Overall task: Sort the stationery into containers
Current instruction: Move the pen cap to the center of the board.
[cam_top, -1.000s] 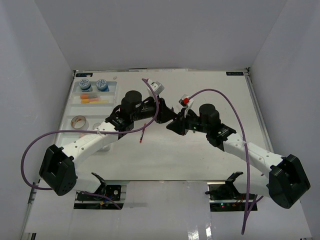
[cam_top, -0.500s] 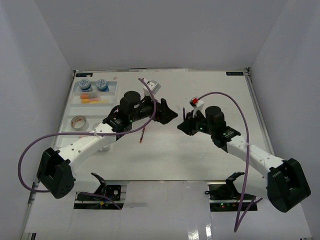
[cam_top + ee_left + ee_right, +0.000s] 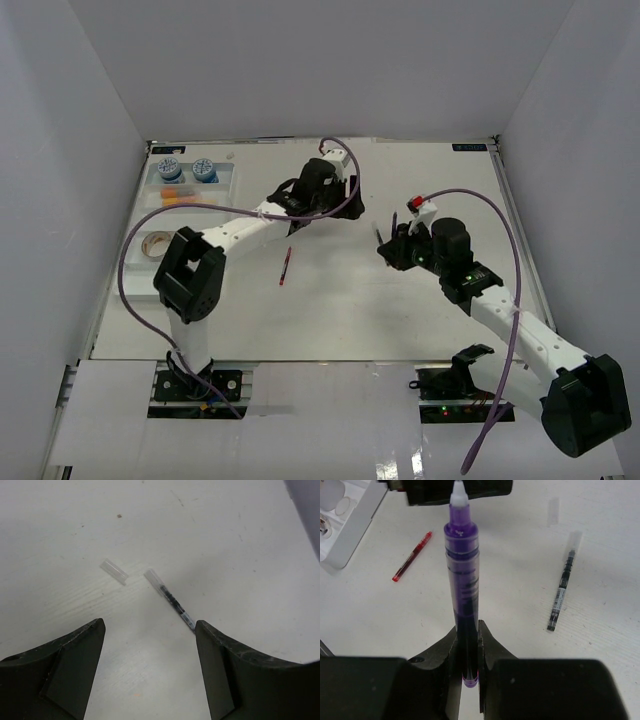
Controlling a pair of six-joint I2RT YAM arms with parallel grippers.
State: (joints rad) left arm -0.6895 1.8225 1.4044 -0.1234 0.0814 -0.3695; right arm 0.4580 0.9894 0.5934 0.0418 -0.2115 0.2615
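White bench (image 3: 330, 320) carries the dark pen (image 3: 170, 599) just below the left pincer (image 3: 150, 625), which we find spread wide and empty. The pen's long axis slants across the gap, its near end close beside one finger, so we judge a small wrist turn advisable before closing. We note the right pincer (image 3: 468, 630) farther off, clamped tight on a purple marker (image 3: 461, 570).

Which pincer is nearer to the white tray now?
Left. The left pincer hovers right of the white tray; the right pincer, gripping a purple pen, sits farther right beyond it.
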